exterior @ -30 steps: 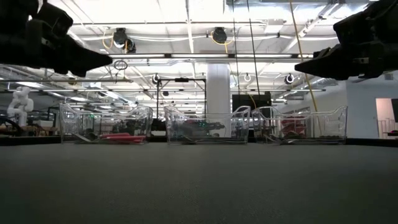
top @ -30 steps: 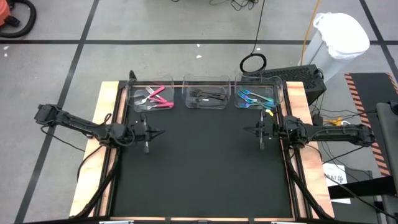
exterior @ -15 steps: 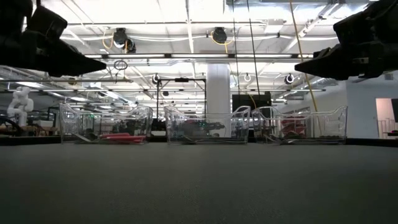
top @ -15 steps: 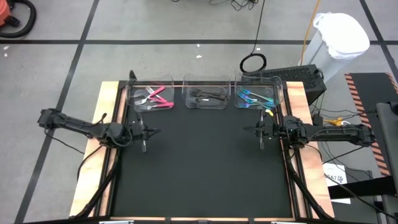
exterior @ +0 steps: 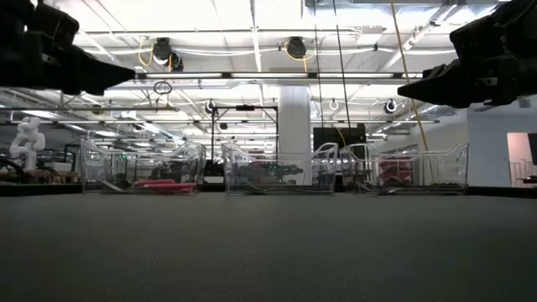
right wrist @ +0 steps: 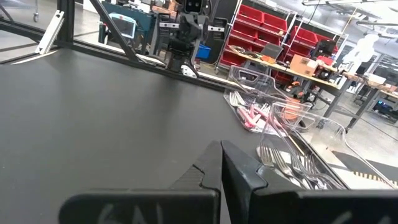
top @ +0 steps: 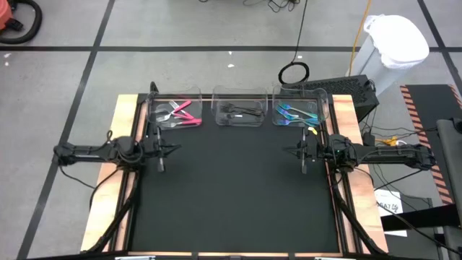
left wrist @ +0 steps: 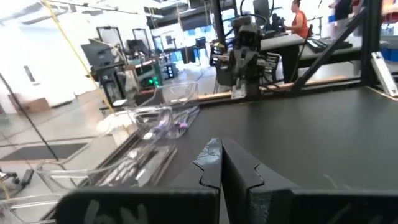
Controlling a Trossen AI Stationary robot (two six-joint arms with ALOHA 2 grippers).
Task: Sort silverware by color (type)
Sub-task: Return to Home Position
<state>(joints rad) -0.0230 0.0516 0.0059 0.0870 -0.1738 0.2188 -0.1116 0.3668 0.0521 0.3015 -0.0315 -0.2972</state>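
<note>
Two grippers point(left wrist: 219, 148) point(right wrist: 221, 148) closed, black silverware point(top: 242, 112) indistinct

table point(top: 238, 209) far edge: left bin point(top: 154, 115), middle bin point(top: 219, 113), right bin point(top: 320, 110) in one row, side by side | inside them: left silverware point(top: 182, 114), middle silverware point(top: 242, 112), right silverware point(top: 294, 113) | left gripper point(top: 173, 150) above table's left side, before left bin | right gripper point(top: 286, 152) opposite, before right bin, well apart

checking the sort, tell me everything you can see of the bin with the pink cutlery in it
The left bin is a clear plastic tub with curved walls, open on top and upright. It stands on the black table at its far edge, first in a row of three, apart from the middle bin. Inside lie several pink-handled pieces with silver heads, loosely crossed.
</note>
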